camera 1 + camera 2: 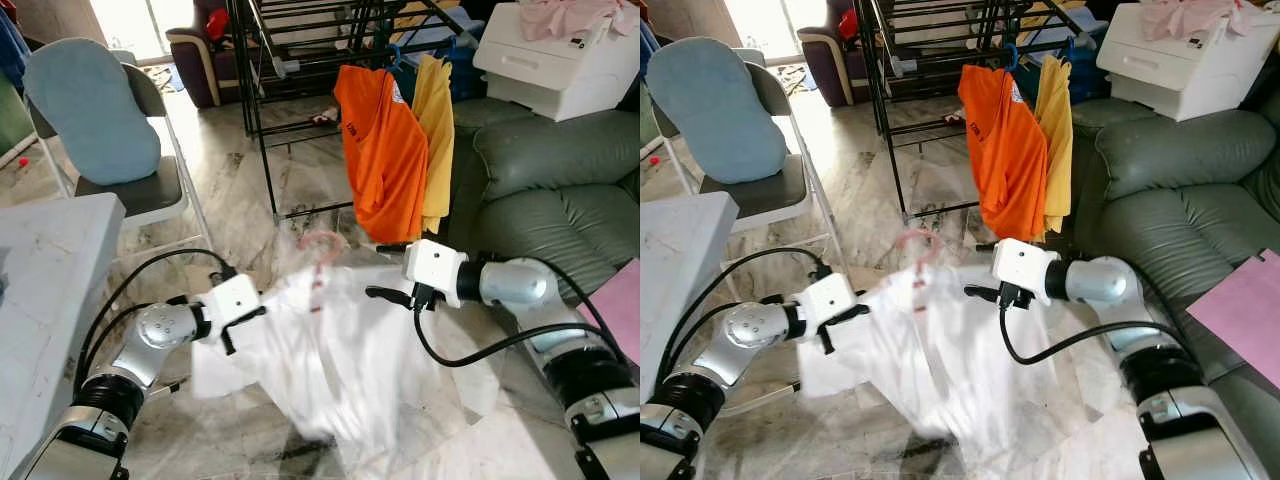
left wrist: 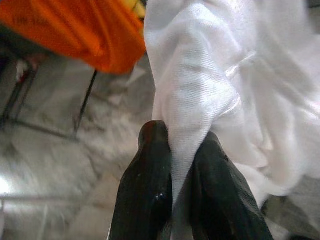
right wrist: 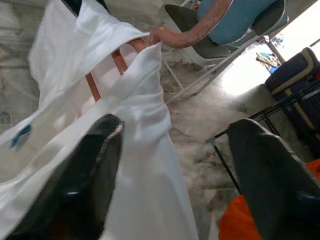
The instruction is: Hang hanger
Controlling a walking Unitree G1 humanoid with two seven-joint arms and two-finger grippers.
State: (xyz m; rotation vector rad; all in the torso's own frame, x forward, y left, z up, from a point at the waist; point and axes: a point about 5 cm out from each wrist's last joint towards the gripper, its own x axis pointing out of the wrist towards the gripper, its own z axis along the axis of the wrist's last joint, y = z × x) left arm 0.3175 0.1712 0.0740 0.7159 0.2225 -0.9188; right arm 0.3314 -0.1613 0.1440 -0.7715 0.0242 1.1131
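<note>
Left gripper (image 2: 172, 200) is pinching a fold of the white shirt (image 1: 340, 370); right gripper (image 3: 175, 170) is standing with fingers spread beside the shirt's collar. The pink hanger (image 3: 192, 35) is sitting inside the collar, just beyond the right gripper. Farther off, an orange shirt (image 1: 385, 150) is hanging on the black rack (image 1: 265, 110).

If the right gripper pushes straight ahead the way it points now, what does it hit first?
Most likely the white shirt draped on the pink hanger: the open right gripper points at its fold. Depth is unclear.

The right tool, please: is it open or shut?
Open: the right tool has its fingers spread beside the white shirt.
</note>
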